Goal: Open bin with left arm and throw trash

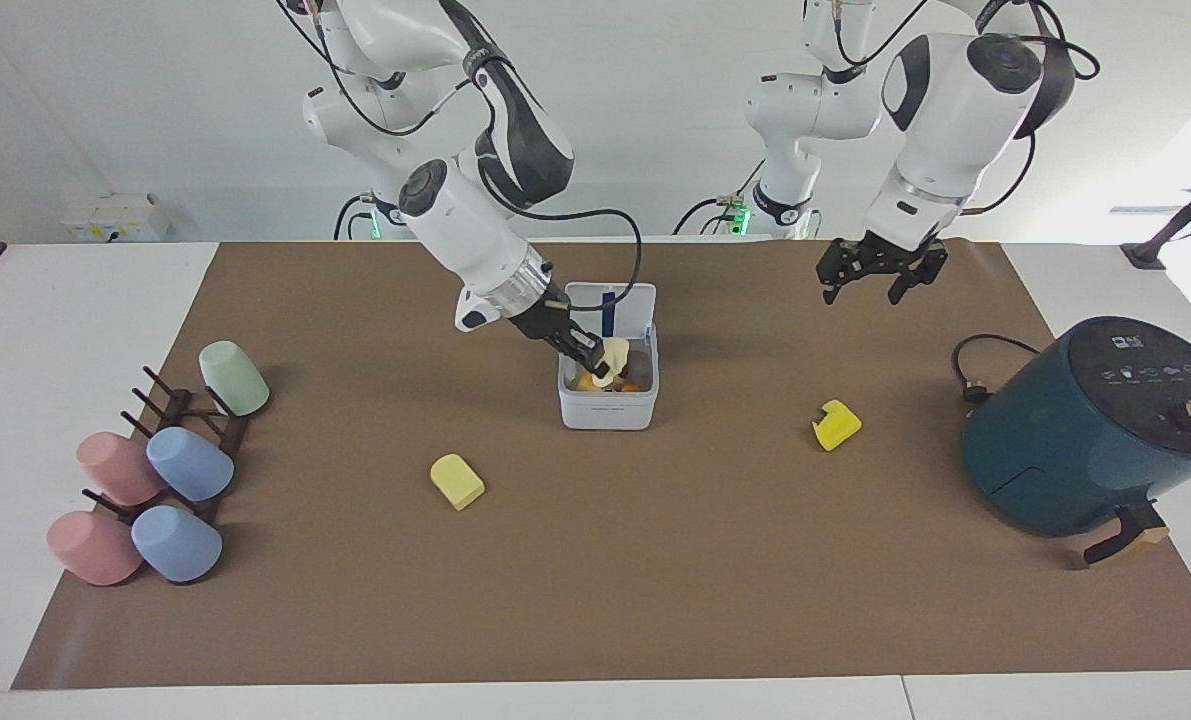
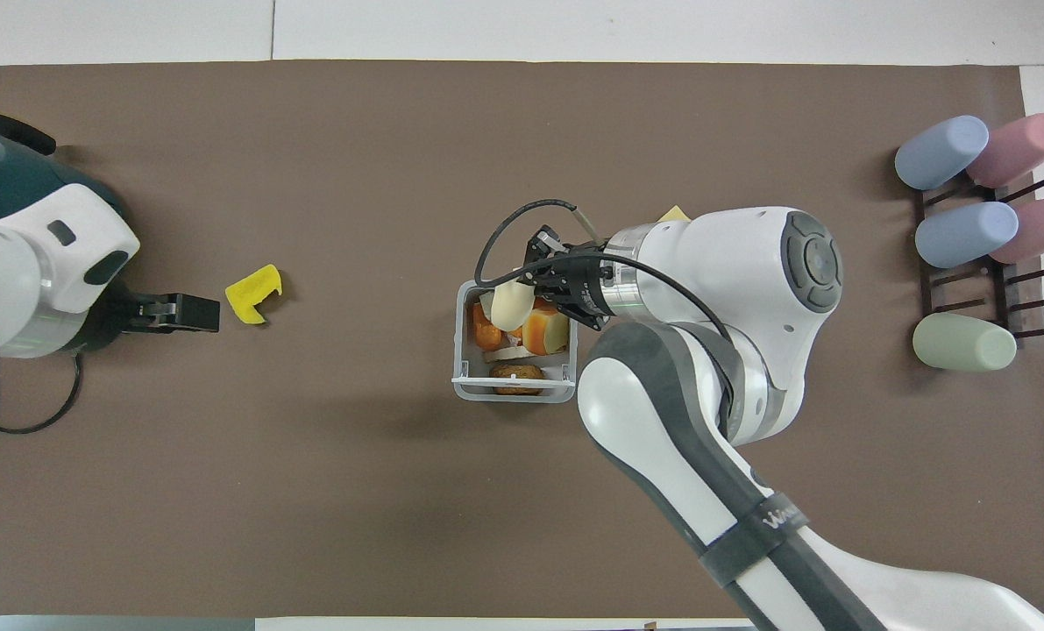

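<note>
bin, front label unreadable

The bin, a small white square box, stood mid-mat with its lid swung upright at the edge nearer the robots, orange and brown scraps inside. 1 cream lump hung over the bin's opening, pinched in the right gripper. A pale yellow block lay farther from the robots than the bin, toward the right arm's end. A bright yellow notched chunk lay toward the left arm's end.
</note>
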You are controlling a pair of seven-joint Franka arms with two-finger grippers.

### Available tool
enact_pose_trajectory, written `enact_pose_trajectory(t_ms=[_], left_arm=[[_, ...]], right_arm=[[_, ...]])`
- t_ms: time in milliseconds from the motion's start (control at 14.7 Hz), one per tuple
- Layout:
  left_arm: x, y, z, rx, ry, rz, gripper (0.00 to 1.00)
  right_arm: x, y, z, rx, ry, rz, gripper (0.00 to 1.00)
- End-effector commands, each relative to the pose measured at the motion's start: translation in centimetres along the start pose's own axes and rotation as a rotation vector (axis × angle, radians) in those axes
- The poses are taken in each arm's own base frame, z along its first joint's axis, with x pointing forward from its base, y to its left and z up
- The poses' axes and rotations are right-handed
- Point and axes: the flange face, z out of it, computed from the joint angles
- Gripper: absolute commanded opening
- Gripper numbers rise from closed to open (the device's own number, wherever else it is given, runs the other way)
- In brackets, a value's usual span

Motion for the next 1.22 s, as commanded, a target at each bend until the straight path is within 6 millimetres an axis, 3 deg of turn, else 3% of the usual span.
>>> enact_pose_trajectory(t_ms=[0, 272, 407, 543, 747, 951, 1154], left_arm=[[1.2, -2.3, -2.7, 0.013, -0.004, 0.036, 1.00], [3.9, -3.9, -6.7, 0.013, -0.011, 0.027, 1.00], [4.5, -4.0, -7.0, 0.012, -0.003, 0.024, 1.00], [5.0, -3.9, -6.2, 0.010, 0.002, 0.027, 1.00], [6.9, -3.4, -2.3, 0.010, 0.015, 0.032, 1.00], [9.3, -3.2, 3.1, 0.012, -0.002, 0.033, 1.00], [8.0, -1.8, 11.1, 0.014, 0.023, 0.061, 1.00]], right_arm=[[0.1, 0.6, -0.7, 0.017, 0.003, 0.027, 1.00], [-0.1, 0.6, -0.4, 0.007, 0.000, 0.029, 1.00], [0.8, 0.8, -0.7, -0.043, 0.039, -0.064, 1.00], [2.6, 1.3, -1.5, -0.139, 0.137, -0.323, 1.00], [7.1, 2.9, -3.2, -0.216, 0.171, -0.699, 1.00], [10.8, 4.1, -3.0, -0.278, 0.219, -0.946, 1.00], [13.4, 5.2, 0.0, -0.361, 0.276, -1.159, 1.00]])
